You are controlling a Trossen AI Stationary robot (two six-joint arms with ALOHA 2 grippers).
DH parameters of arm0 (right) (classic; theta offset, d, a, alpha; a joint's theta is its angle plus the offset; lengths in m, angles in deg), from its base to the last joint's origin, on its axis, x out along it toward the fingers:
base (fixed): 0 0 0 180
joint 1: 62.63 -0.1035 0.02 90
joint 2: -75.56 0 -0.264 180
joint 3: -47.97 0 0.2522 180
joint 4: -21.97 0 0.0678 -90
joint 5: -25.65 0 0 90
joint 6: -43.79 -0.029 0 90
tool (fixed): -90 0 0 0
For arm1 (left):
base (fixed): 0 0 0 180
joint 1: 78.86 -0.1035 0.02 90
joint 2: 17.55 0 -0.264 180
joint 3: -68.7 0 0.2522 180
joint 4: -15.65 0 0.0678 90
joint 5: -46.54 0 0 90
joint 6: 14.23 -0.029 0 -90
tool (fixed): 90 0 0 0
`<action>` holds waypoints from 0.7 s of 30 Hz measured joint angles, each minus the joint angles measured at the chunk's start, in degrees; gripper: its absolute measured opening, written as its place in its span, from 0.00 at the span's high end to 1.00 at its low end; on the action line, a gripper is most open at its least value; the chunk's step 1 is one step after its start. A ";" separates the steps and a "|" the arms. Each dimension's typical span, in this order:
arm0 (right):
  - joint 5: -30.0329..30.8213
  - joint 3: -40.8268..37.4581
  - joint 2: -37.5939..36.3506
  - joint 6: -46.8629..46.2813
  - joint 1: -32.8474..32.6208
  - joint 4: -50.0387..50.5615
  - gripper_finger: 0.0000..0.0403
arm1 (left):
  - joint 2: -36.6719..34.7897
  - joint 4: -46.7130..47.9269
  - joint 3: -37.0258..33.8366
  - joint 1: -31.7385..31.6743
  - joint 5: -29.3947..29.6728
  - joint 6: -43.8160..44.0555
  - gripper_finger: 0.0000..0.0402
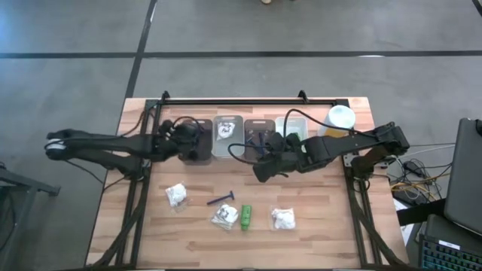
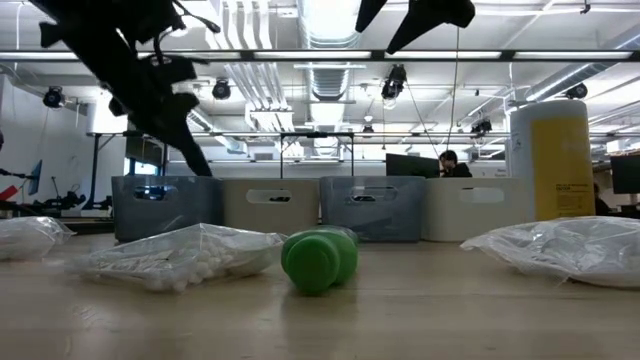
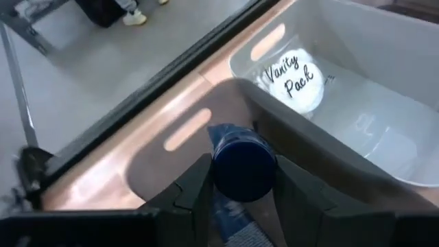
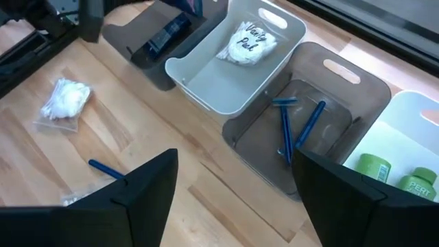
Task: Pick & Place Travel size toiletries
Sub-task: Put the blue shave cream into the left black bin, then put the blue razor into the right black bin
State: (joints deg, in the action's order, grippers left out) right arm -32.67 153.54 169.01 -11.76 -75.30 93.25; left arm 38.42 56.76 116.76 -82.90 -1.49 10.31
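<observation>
My left gripper (image 1: 197, 143) hangs over the dark grey bin (image 3: 164, 154) at the far left of the bin row, shut on a short dark blue tube (image 3: 243, 168). My right gripper (image 1: 261, 172) is open and empty, above the table just in front of the bins. On the near table lie three clear-wrapped white packets (image 1: 176, 196) (image 1: 224, 217) (image 1: 283, 219), a green bottle (image 1: 245, 217) on its side and a blue-handled razor (image 1: 221, 199). The bins hold another tube (image 4: 164, 34), a packet (image 4: 250, 41), two razors (image 4: 295, 123) and green bottles (image 4: 394, 171). My left gripper pinches the dark blue tube between its two fingers (image 3: 195, 189), which stand on opposite sides of it near its round dark end (image 3: 243, 154). The tube is lifted clear above the dark grey bin's floor. The rest of the tube is hidden between the fingers.
Four bins (image 1: 227, 135) stand in a row along the far edge, with a tall yellow bottle with a white cap (image 1: 340, 119) at their right end. A black rail (image 1: 241, 100) runs behind them. A person (image 2: 448, 163) sits far off in the room.
</observation>
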 joint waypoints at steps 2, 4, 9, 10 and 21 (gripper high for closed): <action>-0.02 0.00 0.00 0.00 0.00 0.34 0.32 | 1.33 -2.60 -1.68 0.00 0.03 1.99 0.68; -0.04 0.00 0.00 0.00 0.00 0.72 0.33 | 2.41 -4.81 -3.13 0.00 0.01 2.72 0.66; -0.04 0.00 0.00 0.04 -0.02 0.93 0.34 | 4.69 -9.41 -6.40 -0.02 -4.89 3.06 0.59; -0.04 0.00 0.00 0.21 -0.02 1.07 0.34 | 4.96 -10.07 -6.76 -0.01 -7.07 3.48 0.57; -0.27 0.00 0.00 0.00 -0.07 3.16 0.26 | 3.62 -6.74 -5.17 0.00 -16.40 12.43 0.47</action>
State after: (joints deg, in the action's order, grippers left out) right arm -32.94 153.54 169.01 -11.77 -75.36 96.41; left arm 42.04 50.02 111.59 -82.90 -17.89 22.74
